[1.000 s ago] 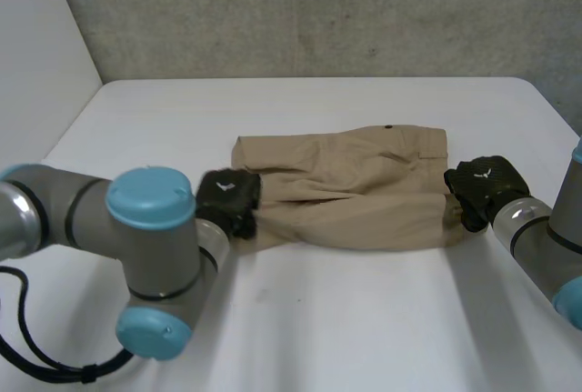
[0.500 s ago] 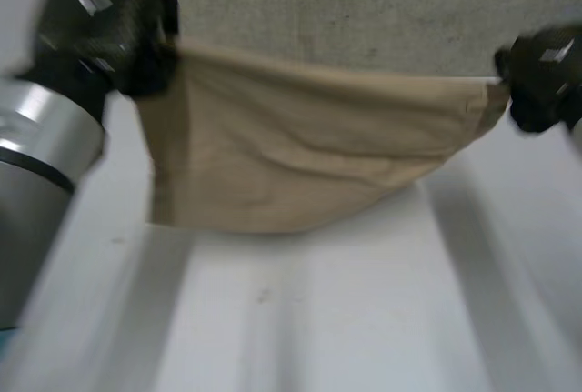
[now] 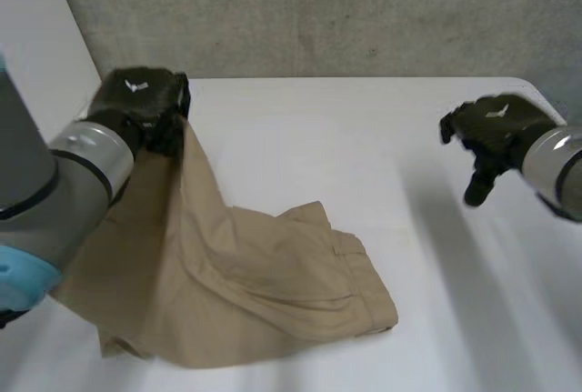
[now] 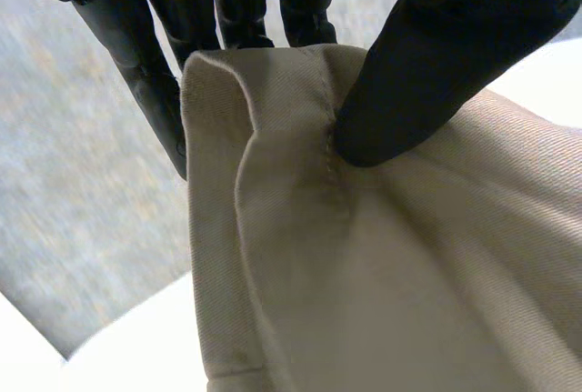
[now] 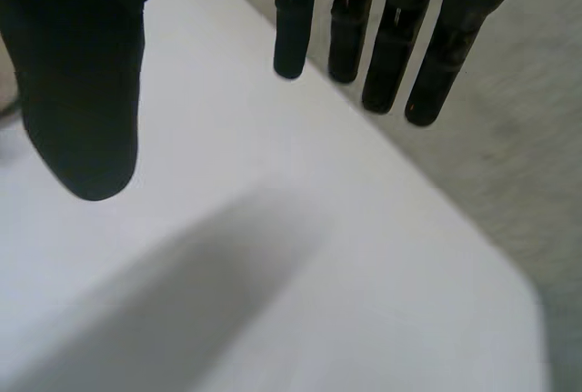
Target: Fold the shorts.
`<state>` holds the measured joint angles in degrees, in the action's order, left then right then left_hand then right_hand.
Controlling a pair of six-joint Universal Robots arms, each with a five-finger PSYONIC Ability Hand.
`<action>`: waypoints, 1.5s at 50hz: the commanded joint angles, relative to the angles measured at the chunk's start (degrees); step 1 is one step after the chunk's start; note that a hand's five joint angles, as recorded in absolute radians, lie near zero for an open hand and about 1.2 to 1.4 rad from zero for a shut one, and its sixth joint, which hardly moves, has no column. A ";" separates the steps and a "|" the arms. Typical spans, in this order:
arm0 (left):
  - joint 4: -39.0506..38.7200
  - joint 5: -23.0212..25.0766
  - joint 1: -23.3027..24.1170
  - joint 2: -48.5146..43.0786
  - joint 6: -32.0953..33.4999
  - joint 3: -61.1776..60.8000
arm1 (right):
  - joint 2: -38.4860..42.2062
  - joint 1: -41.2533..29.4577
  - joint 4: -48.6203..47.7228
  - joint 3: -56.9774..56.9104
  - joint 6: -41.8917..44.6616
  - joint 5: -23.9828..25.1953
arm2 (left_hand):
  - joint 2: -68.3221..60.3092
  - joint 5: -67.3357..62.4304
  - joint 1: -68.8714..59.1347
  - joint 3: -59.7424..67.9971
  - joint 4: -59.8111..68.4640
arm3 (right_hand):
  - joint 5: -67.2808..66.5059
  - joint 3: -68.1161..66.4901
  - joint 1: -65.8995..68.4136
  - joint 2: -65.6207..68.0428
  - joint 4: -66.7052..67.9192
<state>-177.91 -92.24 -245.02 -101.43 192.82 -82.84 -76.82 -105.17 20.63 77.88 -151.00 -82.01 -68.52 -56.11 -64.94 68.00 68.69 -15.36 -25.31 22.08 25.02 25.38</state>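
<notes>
— Dropped by my right robot hand (image 3: 496, 128), the tan fabric shorts (image 3: 264, 292) have fallen from mid-air onto the white bench (image 3: 364, 137); that hand hangs with fingers straight and spread, holding nothing.
— And your left?
— My left robot hand (image 3: 141, 105) pinches a hemmed edge between thumb and fingers, raised at the bench's far left; the rest drapes down, crumpled nearer me.

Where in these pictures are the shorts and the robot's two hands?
shorts (image 3: 264, 292): head view, middle of the tan cloth.
left hand (image 3: 141, 101): head view, back of the hand.
right hand (image 3: 496, 124): head view, back of the hand.
</notes>
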 commanded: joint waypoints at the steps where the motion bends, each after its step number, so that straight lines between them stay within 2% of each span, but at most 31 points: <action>1: -0.16 0.04 0.42 -0.61 0.10 -0.22 | 5.28 -0.12 0.20 0.69 -10.71 6.24 | -11.48 -13.89 -15.06 12.00 11.31 | 4.17 4.12 -0.90 -3.84 -4.20; 8: -0.33 0.04 0.42 0.71 0.19 -0.31 | 5.19 -0.12 0.38 6.66 -14.59 12.31 | -11.48 -13.89 -15.06 12.00 11.31 | 3.84 3.78 -0.56 -3.50 -3.86; 14: -0.33 0.04 -0.20 -0.08 0.01 -0.40 | 2.48 -2.31 -4.71 15.01 -14.50 12.93 | -11.48 -13.89 -15.06 12.00 11.31 | 3.16 3.11 0.11 -2.83 -3.19; 18: -0.33 -0.13 -0.55 -1.31 0.01 -0.40 | 0.18 -6.17 -11.13 20.72 -13.97 12.75 | -11.48 -13.89 -15.06 12.00 11.31 | 3.16 3.11 0.11 -2.83 -3.19; 23: -0.51 -0.05 -2.21 -1.84 -0.08 -0.40 | 0.62 -10.39 -17.80 25.03 -13.88 12.40 | -11.48 -13.89 -15.06 12.00 11.31 | 2.83 2.77 0.45 -2.49 -2.85; 33: -0.51 -0.13 -2.66 -1.93 -0.17 -0.48 | 6.24 -15.49 -25.64 25.13 -13.97 12.05 | -11.48 -13.89 -15.06 12.00 11.31 | -4.22 -4.28 7.50 4.56 4.20; 35: -0.51 -0.13 -2.66 -1.93 -0.17 -0.48 | 7.91 -16.64 -26.87 24.60 -13.97 11.52 | -11.48 -13.89 -15.06 12.00 11.31 | -15.46 -15.51 18.73 15.79 15.43; 37: -0.51 -0.22 -2.75 -1.93 -0.17 -0.57 | 8.62 -16.90 -27.83 24.25 -14.06 10.47 | -11.48 -13.89 -15.06 12.00 11.31 | -32.90 -32.95 36.18 33.24 32.88; 38: -0.51 -0.13 -2.83 -1.93 -0.17 -0.83 | 8.79 -16.91 -28.71 23.73 -13.97 8.90 | -11.48 -13.89 -15.06 12.00 11.31 | -54.42 -54.48 57.70 54.76 54.40; 39: -0.42 -0.05 -2.84 -1.93 -0.17 -1.10 | 8.71 -16.91 -29.06 23.29 -14.06 7.84 | -11.48 -13.89 -15.06 12.00 11.31 | -54.64 -54.69 57.91 54.98 54.61; 42: -0.42 0.04 -2.84 -1.93 0.01 -1.89 | 8.27 -16.38 -28.81 21.62 -14.06 3.54 | -11.48 -13.89 -15.06 12.00 11.31 | -54.64 -54.69 57.92 54.98 54.62; 46: -0.07 0.13 -2.75 -1.84 0.10 -2.59 | 5.91 -16.29 -28.28 19.42 -13.97 0.54 | -11.48 -13.89 -15.06 12.00 11.31 | -54.64 -54.69 57.92 54.98 54.62; 51: 0.10 0.13 -2.57 -1.49 0.27 -3.73 | 0.45 -16.20 -24.60 16.70 -12.31 0.88 | -11.48 -13.89 -15.06 12.00 11.31 | -54.64 -54.69 57.92 54.98 54.62; 57: 0.11 0.22 -2.48 -1.32 0.45 -4.53 | 1.76 -15.06 -13.51 15.20 -8.79 3.08 | -11.48 -13.89 -15.06 12.00 11.31 | -54.64 -54.69 57.92 54.98 54.62; 60: -0.33 0.13 -2.75 -1.75 0.54 -4.35 | 2.82 -14.97 -13.60 16.51 -9.40 5.79 | -11.48 -13.89 -15.06 12.00 11.31 | -21.19 -21.25 24.47 21.53 21.17; 64: -0.77 -0.04 -3.36 -2.54 0.71 -3.65 | 2.64 -15.15 -13.77 19.49 -10.19 8.52 | -11.48 -13.89 -15.06 12.00 11.31 | -5.79 -5.84 9.07 6.13 5.77; 69: -1.39 -0.13 -6.26 -4.83 1.06 -2.33 | 1.68 -15.15 -14.13 22.13 -10.37 10.11 | -11.48 -13.89 -15.06 12.00 11.31 | -5.75 -5.80 9.03 6.09 5.73; 75: -2.00 -0.13 -7.23 -6.94 1.33 -1.19 | 1.68 -15.23 -18.16 26.18 -10.81 10.03 | -11.48 -13.89 -15.06 12.00 11.31 | -6.09 -6.14 9.36 6.42 6.06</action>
<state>-179.35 -92.34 -250.83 -106.27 193.88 -85.21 -74.91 -120.26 6.18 100.44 -161.31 -71.95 -68.56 -56.11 -64.94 68.01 68.70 -19.47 -29.30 25.94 29.61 29.15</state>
